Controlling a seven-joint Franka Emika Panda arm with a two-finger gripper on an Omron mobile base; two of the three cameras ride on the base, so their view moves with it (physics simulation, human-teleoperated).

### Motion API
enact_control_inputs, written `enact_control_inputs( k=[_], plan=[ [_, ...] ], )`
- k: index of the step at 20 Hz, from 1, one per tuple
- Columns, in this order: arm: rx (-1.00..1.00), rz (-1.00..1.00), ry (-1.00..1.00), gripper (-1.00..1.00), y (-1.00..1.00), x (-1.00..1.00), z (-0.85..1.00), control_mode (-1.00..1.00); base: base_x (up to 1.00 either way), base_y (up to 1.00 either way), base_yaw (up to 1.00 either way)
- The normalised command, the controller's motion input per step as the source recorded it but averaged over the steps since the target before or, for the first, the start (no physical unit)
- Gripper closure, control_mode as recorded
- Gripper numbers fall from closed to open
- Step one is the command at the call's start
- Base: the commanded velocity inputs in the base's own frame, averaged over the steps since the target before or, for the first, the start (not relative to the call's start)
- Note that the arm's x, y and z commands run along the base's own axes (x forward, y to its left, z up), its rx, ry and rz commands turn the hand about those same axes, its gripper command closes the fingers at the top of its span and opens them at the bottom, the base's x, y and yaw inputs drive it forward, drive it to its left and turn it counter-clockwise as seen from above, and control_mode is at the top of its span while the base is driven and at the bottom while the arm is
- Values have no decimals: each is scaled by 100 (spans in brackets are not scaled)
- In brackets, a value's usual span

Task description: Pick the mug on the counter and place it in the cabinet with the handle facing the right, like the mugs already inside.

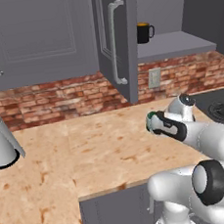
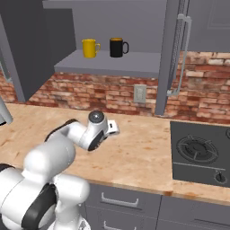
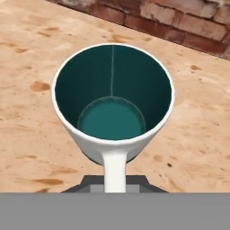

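Note:
The white mug (image 3: 113, 101) with its dark teal inside stands upright, low over the tan counter (image 3: 31, 67). Its white loop handle (image 3: 115, 173) points back toward the hand and runs down between the dark fingers (image 3: 92, 183). My gripper (image 3: 115, 185) is shut on that handle. From the left base view the mug (image 1: 150, 121) shows at the tip of the gripper (image 1: 155, 123), near the counter's (image 1: 89, 151) middle. The cabinet (image 1: 175, 45) hangs open above and behind, its door (image 1: 118, 39) swung out. From the right, its shelf (image 2: 112, 63) is up and behind the hand.
A black mug (image 2: 118, 47) and a yellow mug (image 2: 90, 48) stand on the cabinet shelf, handles to the right. The open door (image 2: 177, 54) hangs right of the shelf. A dark cooktop (image 2: 200, 155) lies to the right, a paper towel roll far left.

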Motion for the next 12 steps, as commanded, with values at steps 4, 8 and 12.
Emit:
enact_control_inputs(
  k=[4, 8, 12],
  plan=[
    [-1, 0, -6, 100, 0, -11, 64, -100, 0, 0, 0],
    [0, 0, -4, 100, 0, -7, 66, -100, 0, 0, 0],
    [0, 0, -2, 100, 0, -6, 63, -100, 0, 0, 0]
  ],
)
